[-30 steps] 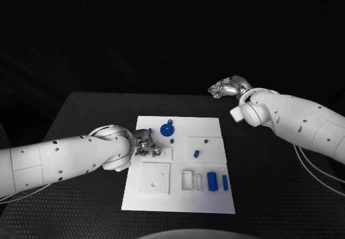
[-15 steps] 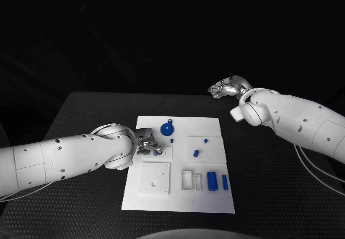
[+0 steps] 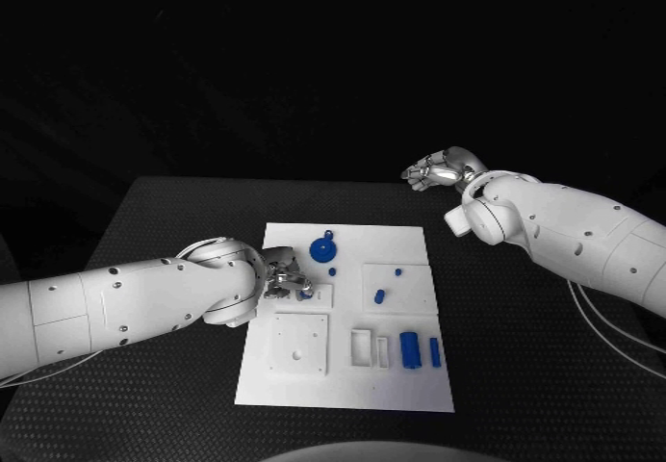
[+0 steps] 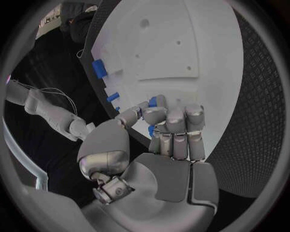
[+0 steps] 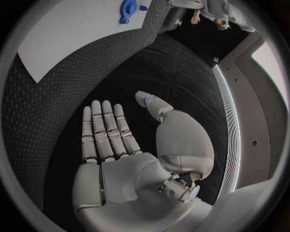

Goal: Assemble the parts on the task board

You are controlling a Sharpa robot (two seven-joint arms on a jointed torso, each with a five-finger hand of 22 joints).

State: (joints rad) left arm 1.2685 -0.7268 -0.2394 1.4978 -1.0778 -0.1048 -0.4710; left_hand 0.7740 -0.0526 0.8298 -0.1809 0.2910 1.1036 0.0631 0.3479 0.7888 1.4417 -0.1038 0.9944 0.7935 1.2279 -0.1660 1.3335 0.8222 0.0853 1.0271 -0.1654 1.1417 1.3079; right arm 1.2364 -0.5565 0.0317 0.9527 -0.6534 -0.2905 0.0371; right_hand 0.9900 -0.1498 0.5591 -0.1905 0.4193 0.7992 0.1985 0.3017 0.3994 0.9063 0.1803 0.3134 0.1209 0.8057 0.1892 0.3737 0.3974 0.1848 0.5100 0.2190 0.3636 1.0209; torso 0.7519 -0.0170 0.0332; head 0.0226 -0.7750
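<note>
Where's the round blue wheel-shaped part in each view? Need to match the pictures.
Head view: the round blue wheel-shaped part lies on the far left part of the white task board, just beyond the left hand.
Left wrist view: I cannot find it.
Right wrist view: it lies at the circle's upper rim, on the board.
Shared landmark: the white task board itself.

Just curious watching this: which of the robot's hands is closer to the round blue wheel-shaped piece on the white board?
Left. The left hand is over the board, just beside the round blue wheel-shaped piece; the right hand is off the white board, beyond its far corner.
</note>
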